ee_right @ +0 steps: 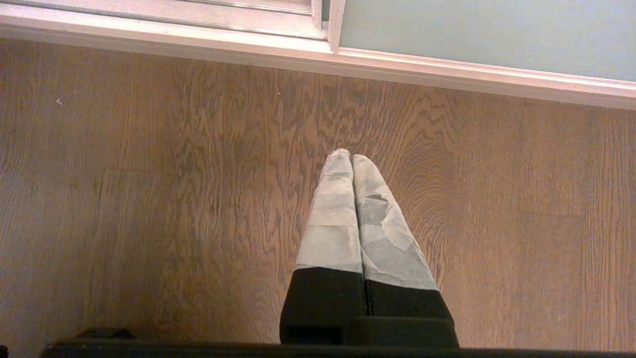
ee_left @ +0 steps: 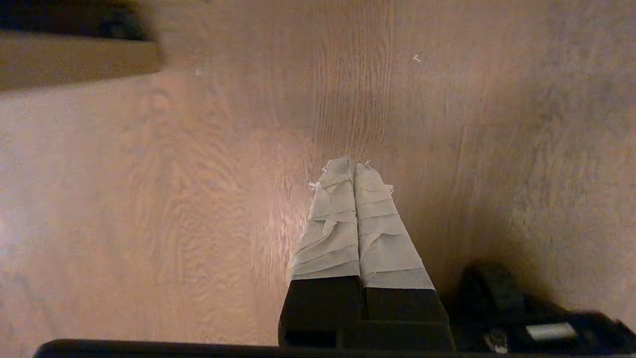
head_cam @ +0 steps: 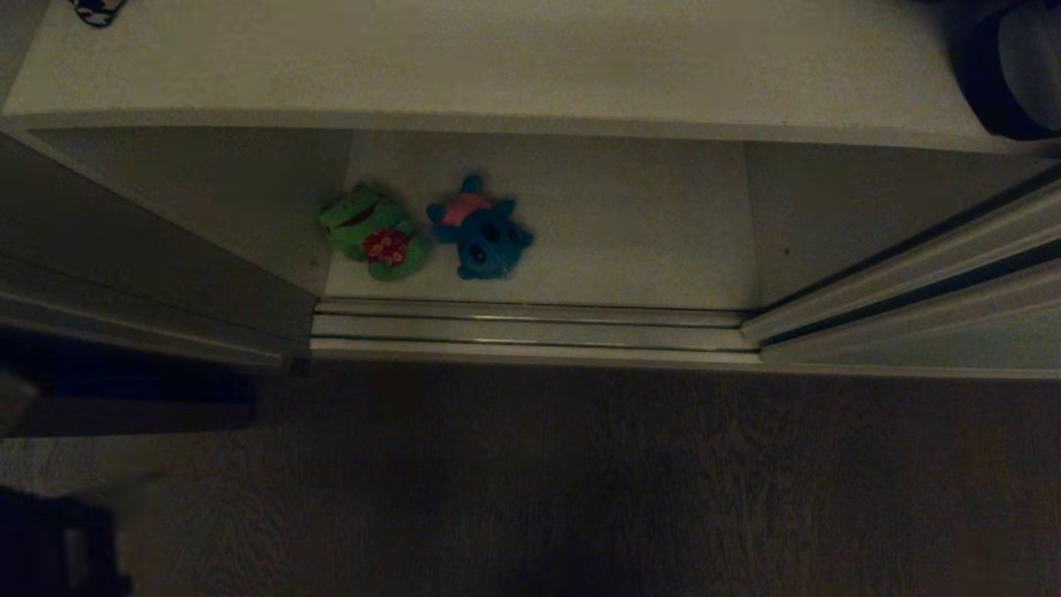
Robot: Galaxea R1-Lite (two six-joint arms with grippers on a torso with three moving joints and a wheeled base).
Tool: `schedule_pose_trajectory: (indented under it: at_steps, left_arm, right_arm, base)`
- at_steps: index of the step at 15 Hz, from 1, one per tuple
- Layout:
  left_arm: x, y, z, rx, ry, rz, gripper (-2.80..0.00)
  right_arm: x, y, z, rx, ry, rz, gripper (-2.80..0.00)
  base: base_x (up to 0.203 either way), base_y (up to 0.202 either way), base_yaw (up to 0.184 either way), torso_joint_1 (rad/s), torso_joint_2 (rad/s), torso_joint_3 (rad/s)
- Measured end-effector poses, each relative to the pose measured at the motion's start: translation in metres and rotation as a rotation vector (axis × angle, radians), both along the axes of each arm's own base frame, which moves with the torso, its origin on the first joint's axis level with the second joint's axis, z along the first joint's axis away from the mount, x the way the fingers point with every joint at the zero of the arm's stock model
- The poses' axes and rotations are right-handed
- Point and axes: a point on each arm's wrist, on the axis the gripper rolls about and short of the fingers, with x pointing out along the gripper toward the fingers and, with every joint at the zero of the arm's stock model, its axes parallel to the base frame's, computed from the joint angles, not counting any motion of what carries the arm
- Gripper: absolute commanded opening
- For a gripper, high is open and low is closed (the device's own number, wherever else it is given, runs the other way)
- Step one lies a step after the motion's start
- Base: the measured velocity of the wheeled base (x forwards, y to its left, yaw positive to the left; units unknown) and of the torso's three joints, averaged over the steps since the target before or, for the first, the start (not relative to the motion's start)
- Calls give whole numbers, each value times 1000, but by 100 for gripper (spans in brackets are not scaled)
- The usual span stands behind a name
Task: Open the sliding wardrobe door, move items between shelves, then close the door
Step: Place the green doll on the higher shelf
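The wardrobe stands open in the middle of the head view. A green plush toy (head_cam: 375,234) with a red spot and a blue plush toy (head_cam: 481,228) with a pink patch lie side by side on the low white shelf (head_cam: 630,224). Above it runs a wider white shelf (head_cam: 497,58). The sliding wardrobe door (head_cam: 912,265) is pushed to the right; its pale grey-green panel (ee_right: 487,35) shows in the right wrist view. My left gripper (ee_left: 354,166) is shut and empty over the wooden floor. My right gripper (ee_right: 350,156) is shut and empty over the floor, short of the door track.
Metal door tracks (head_cam: 530,327) run along the wardrobe's front edge. A dark bag (head_cam: 1015,66) sits at the upper shelf's right end and a black-and-white cushion (head_cam: 98,10) at its left. Wooden floor (head_cam: 580,481) spreads in front. A dark blurred shape (head_cam: 50,539) fills the lower left corner.
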Motion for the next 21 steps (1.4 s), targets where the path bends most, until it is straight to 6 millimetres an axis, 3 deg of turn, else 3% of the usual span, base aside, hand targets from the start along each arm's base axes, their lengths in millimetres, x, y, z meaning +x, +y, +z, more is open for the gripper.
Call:
schedule_pose_trajectory:
  at_steps: [3,10,13,17,18,21]
  left_arm:
    - [65,-1,-12,-1,41,-15,-280]
    - [178,-16,-60,-10,17,-57,-280]
    - [221,-21,-65,-37,-87,-18,-280]
    - [268,-24,-54,-117,-250,71,-280]
    - [275,-25,-52,-126,-269,73,0]
    - [287,-29,-44,-145,-309,61,0]
  right_arm:
    - [0,0,0,0,0,0,-280]
    - [0,0,0,0,0,0,-280]
    - [0,0,0,0,0,0,-280]
    - [0,0,0,0,0,0,-280]
    - [0,0,0,0,0,0,-280]
    - [0,0,0,0,0,0,-280]
  base:
    - [0,0,0,0,0,0]
    - [0,0,0,0,0,0]
    - [0,0,0,0,0,0]
    - [0,0,0,0,0,0]
    - [0,0,0,0,0,0]
    - [0,0,0,0,0,0]
